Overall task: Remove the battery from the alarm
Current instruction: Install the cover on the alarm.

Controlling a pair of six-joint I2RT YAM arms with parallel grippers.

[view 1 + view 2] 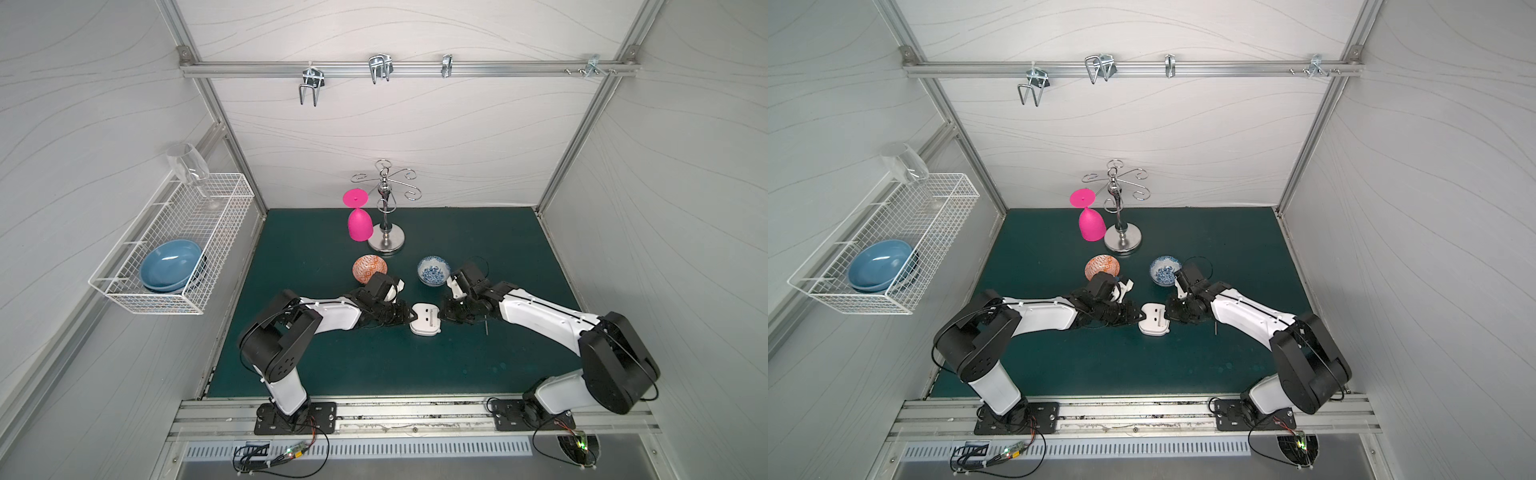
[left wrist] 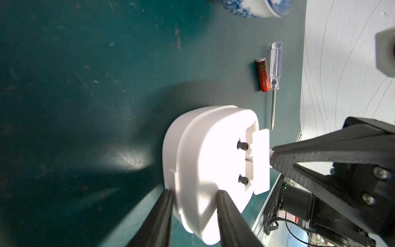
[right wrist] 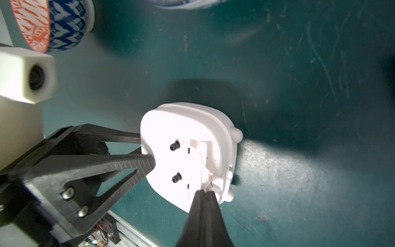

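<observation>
The alarm (image 2: 205, 171) lies face down on the green mat (image 2: 85, 85), its plain white back with two small dark knobs turned up. The left gripper (image 2: 194, 192) grasps it by one rounded edge, a black finger on either side of the casing. The right gripper (image 3: 204, 191) is clenched tight, its tips pressed together on the small tab of the white battery cover (image 2: 260, 160). The cover sits askew over the open compartment and is lifted up off it.

The battery (image 2: 263, 74), red with a dark end, is out of the alarm. It lies flat on the mat right alongside the clear handle of the screwdriver (image 2: 275, 68), parallel to it (whether they touch cannot be told), apart from the alarm. A blue-and-white bowl (image 2: 256, 8) stands farther off.

In both top views the two grippers meet at the alarm (image 1: 424, 319) from opposite sides. The right arm hides the battery there, and only the screwdriver's thin shaft (image 1: 486, 326) shows.
</observation>
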